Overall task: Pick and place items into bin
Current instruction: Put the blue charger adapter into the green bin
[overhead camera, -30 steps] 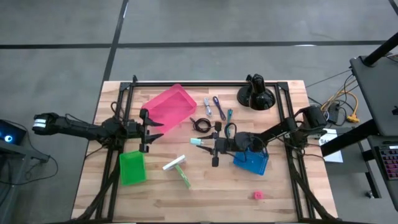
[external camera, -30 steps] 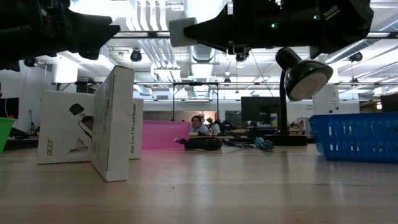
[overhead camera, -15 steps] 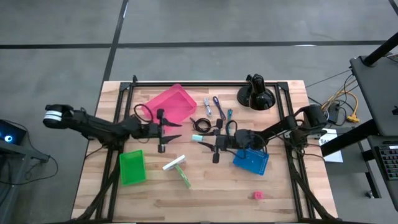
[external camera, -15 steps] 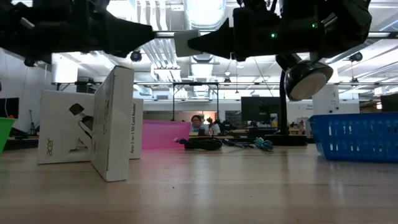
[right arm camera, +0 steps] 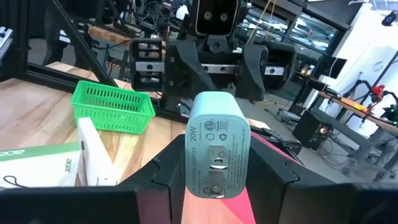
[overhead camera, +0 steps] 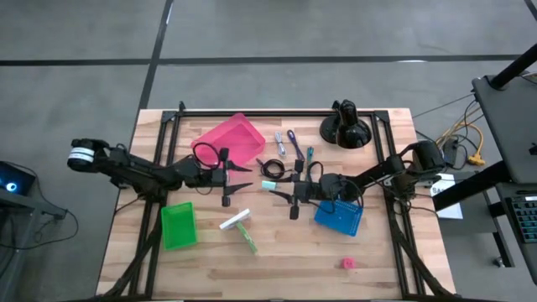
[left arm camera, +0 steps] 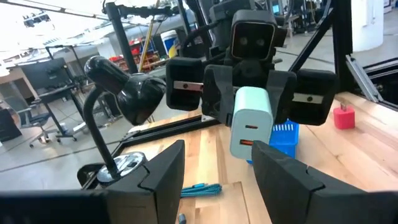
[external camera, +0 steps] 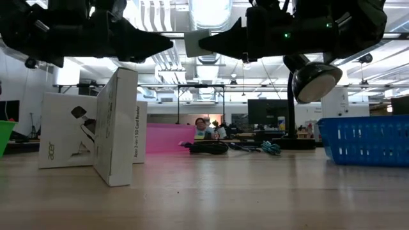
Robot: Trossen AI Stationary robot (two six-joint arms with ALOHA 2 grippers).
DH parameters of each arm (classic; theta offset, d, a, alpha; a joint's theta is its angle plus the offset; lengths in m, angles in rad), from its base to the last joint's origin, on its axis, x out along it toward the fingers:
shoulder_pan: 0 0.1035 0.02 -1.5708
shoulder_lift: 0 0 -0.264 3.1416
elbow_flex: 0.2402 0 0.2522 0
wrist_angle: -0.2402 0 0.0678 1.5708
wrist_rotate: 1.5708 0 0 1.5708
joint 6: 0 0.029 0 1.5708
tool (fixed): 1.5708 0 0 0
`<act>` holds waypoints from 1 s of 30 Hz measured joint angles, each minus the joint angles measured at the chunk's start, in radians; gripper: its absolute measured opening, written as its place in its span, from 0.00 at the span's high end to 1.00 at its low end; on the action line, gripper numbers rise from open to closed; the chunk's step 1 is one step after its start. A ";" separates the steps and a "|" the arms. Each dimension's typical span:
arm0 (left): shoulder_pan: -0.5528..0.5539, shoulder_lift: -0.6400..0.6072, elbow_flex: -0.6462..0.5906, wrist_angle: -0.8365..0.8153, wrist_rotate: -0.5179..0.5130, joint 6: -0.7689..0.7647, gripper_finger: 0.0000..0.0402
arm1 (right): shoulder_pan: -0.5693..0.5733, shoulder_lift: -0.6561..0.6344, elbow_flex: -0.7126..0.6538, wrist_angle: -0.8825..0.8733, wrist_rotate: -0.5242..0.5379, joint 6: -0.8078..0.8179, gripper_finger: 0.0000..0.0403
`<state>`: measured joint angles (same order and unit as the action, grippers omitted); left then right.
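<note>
Teal charger (right arm camera: 217, 145) clamped between right fingers (right arm camera: 273, 177); left fingers (left arm camera: 166, 171) spread.

Two dark arms, thin jointed links, matte black throughout. Left arm (overhead camera: 126, 168) carries a white ring band at its outer joint, near the table's edge. Right arm (overhead camera: 382, 174) has a bulky rounded black housing at its outer joint. Left gripper (overhead camera: 233, 178): two long black fingers tapering to points. Right gripper (overhead camera: 284, 191): same pointed black fingers, seen head-on in the left wrist view (left arm camera: 249, 99) as blocky black housings with small silver label strips and a boxy camera module on top. Black cable loops run along both forearms.
</note>
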<state>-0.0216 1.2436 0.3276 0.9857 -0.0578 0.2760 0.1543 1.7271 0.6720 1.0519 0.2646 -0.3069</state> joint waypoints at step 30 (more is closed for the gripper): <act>-0.001 0.085 0.111 -0.126 0.035 0.022 0.57 | 0.001 -0.058 -0.026 -0.066 -0.006 -0.019 0.72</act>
<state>-0.0223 1.3285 0.4382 0.8602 -0.0229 0.2982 0.1554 1.6687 0.6463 0.9859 0.2581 -0.3259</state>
